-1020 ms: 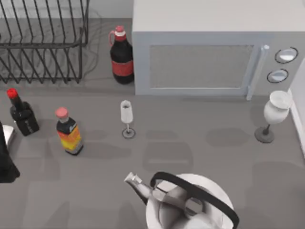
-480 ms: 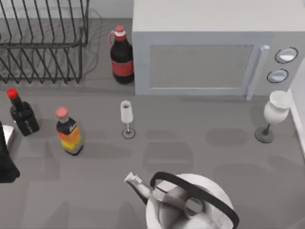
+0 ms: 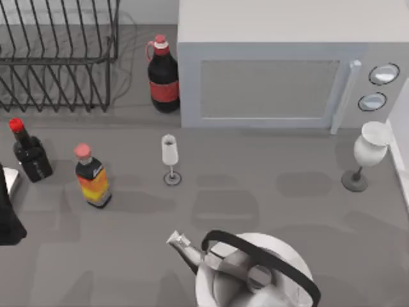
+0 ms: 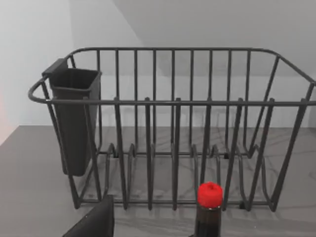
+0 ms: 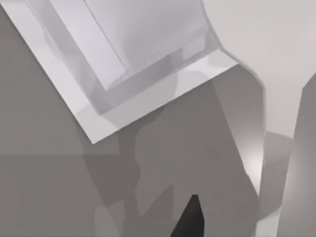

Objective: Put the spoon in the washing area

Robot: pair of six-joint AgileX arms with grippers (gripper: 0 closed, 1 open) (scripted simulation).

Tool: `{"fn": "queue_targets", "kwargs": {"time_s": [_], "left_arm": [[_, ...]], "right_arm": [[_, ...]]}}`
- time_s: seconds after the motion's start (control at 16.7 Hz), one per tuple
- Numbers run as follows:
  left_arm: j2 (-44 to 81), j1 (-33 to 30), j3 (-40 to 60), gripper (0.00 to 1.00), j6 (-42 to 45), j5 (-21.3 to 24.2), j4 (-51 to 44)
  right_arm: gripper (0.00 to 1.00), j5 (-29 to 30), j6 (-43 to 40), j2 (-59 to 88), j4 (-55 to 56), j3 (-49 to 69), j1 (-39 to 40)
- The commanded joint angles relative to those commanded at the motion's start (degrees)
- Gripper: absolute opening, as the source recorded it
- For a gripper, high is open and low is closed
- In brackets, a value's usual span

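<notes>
The spoon is in view of the right wrist camera. The washing area is a white sink (image 5: pixel 129 45) set into the counter, and its rim (image 3: pixel 401 150) runs along the table's right edge in the top view. My left arm (image 3: pixel 7 220) is a dark shape at the table's left edge, with a small pale shape (image 3: pixel 10 180) beside it that I cannot identify. One dark finger (image 4: pixel 95 223) of the left gripper points toward the dish rack. One dark finger (image 5: pixel 189 218) of the right gripper hangs over the grey counter close to the sink's corner.
A black wire dish rack (image 3: pixel 57 57) with a cutlery cup (image 4: pixel 73 118) stands at the back left. A microwave (image 3: pixel 287 70), cola bottle (image 3: pixel 163 75), soy bottle (image 3: pixel 29 153), orange bottle (image 3: pixel 92 178), two glasses (image 3: pixel 170 158) (image 3: pixel 367 153) and a kettle (image 3: pixel 252 272) crowd the table.
Soft shadows on the table's lower right have drifted leftward. The left arm and all the objects stay where they were.
</notes>
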Motion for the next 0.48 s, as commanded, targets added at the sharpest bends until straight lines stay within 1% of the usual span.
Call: {"fn": "queue_targets", "kwargs": {"time_s": [0.12,0.24,0.48], "left_arm": [[0.0,0.0,0.0,1.00,0.0,0.0,0.0],[0.0,0.0,0.0,1.00,0.0,0.0,0.0],[0.0,0.0,0.0,1.00,0.0,0.0,0.0]], "right_arm": [[0.00,-0.3,0.2,1.6,-0.9,1.8,-0.1],[0.00,-0.8,0.4,5.4,-2.8,6.0,-0.1],[0.00,-2.2,0.6,18.1,-8.9,21.6,0.3]]}}
